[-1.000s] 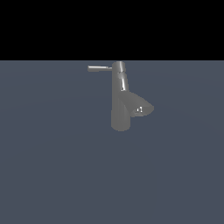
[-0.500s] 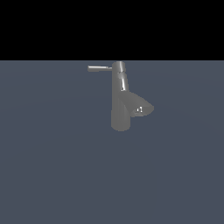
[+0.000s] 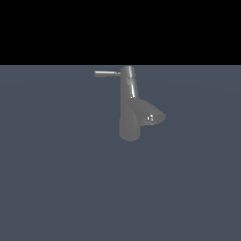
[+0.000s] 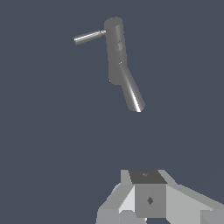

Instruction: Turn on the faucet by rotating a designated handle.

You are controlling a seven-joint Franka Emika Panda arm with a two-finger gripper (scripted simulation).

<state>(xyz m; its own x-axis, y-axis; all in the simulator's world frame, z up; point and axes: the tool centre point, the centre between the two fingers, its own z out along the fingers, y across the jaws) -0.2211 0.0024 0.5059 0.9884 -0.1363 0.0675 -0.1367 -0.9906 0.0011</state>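
Faucet point(image 3: 130, 115) of shiny grey metal, standing upright on a flat slate-blue floor point(image 3: 56, 188) near the middle of the exterior view, with a black band of background above. Thick cylindrical body, short open-ended spout point(image 3: 151, 115) angling down toward the exterior view's right, narrower cap on top. Handle point(image 3: 107, 74), a thin straight rod, sticking out level from the cap toward the exterior view's left, opposite the spout. No arm anywhere in the exterior view. Seen from the wrist camera: faucet and handle well ahead, and only the pale blocky base of the gripper point(image 4: 148, 199) at the frame's edge, well apart from the handle and touching nothing. Fingertips out of view, so cannot tell whether spread or closed. Judged as the approach step, with nothing yet turned. Next move likely calls for closing the distance to the rod's free end, then pushing it sideways around the cap's axis.
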